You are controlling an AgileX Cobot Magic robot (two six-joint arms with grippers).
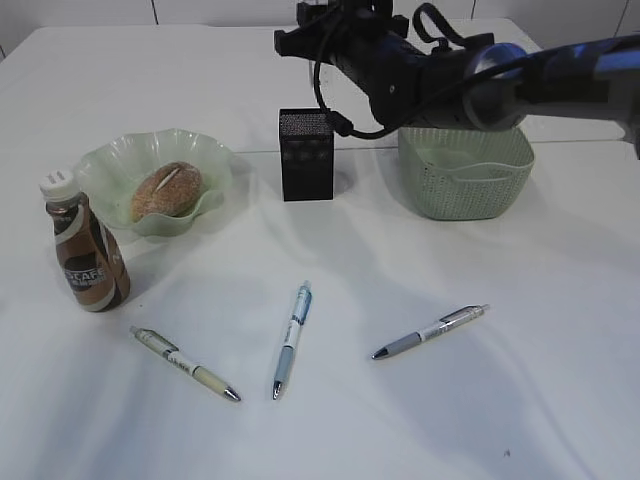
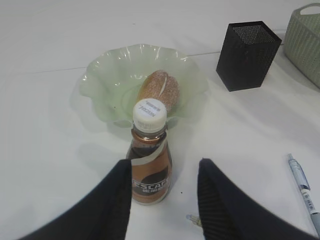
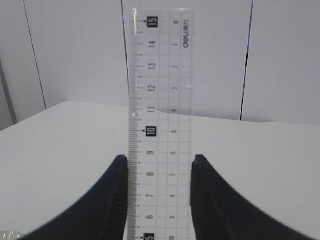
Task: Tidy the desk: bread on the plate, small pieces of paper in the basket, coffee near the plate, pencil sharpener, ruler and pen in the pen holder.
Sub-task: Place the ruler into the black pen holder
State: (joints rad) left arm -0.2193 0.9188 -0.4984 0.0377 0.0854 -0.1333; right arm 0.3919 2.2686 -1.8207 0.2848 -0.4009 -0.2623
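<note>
My right gripper (image 3: 159, 160) is shut on the edges of a clear ruler (image 3: 160, 85), which stands upright. The right arm (image 1: 420, 75) reaches in above the black mesh pen holder (image 1: 305, 155). My left gripper (image 2: 165, 162) is open high behind the coffee bottle (image 2: 150, 165). Its left finger overlaps the bottle's side and a gap shows at the right finger. The bread (image 1: 166, 190) lies on the green plate (image 1: 110, 160), with the coffee bottle (image 1: 87, 250) just in front. Three pens (image 1: 185, 363) (image 1: 292, 340) (image 1: 430, 331) lie on the table. No pencil sharpener or small pieces of paper are in view.
The green basket (image 1: 500, 185) stands to the right of the pen holder, under the right arm. A white cloth covers the table. In the left wrist view a pen (image 2: 302, 185) lies at the right, and a pen tip (image 2: 192, 219) shows by the right finger.
</note>
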